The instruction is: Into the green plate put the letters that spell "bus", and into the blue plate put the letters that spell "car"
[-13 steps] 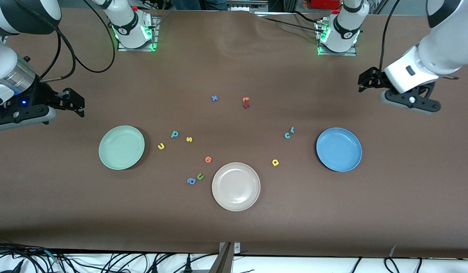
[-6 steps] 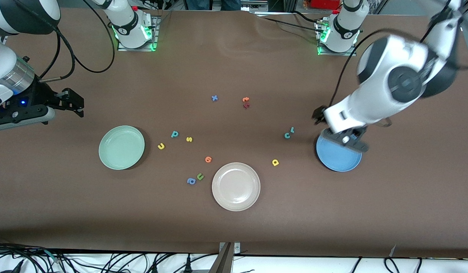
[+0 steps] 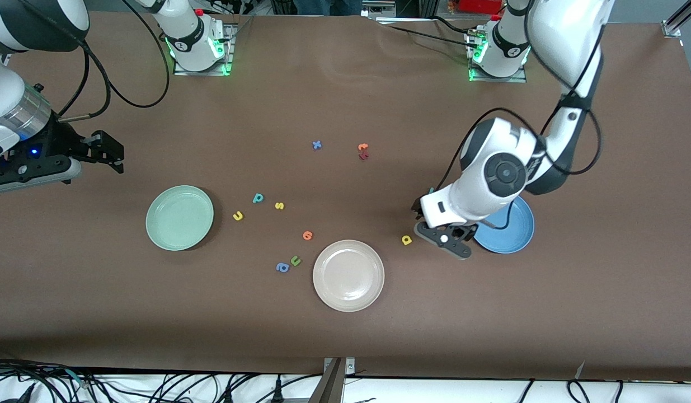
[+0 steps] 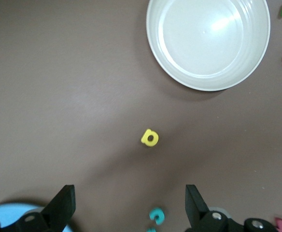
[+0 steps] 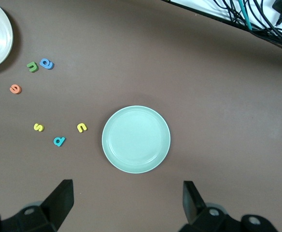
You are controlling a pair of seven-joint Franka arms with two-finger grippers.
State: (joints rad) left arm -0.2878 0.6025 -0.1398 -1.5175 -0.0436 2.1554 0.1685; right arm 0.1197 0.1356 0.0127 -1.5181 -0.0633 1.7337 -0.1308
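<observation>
Covering the whole scene was a wide brown table (image 3: 345, 336). The left arm reached out from its base, and its left gripper (image 4: 129, 205) hung over the table just beside the round glossy blue plate (image 3: 516, 235), with its two fingers wide apart and nothing between them. The right gripper (image 5: 126, 205) waited at the right arm's end of the table, also spread wide and holding nothing.

The round glossy pale green plate (image 3: 179, 218) sat toward the right arm's end, and it had no letters in it. A round beige-pink plate (image 3: 348, 275) lay between the two, nearer to the front camera.

Then came the tiny foam letters. The yellow u (image 3: 238, 216), teal p (image 3: 258, 197) and yellow s (image 3: 279, 205) lay on the table near the green plate. The yellow a (image 3: 407, 240) lay on the table near the left gripper, and the teal c (image 4: 156, 215) was close by in the left wrist view. An orange letter (image 3: 307, 235), an olive-green u (image 3: 295, 260) and a blue a (image 3: 282, 267) lay beside the beige-pink plate.
</observation>
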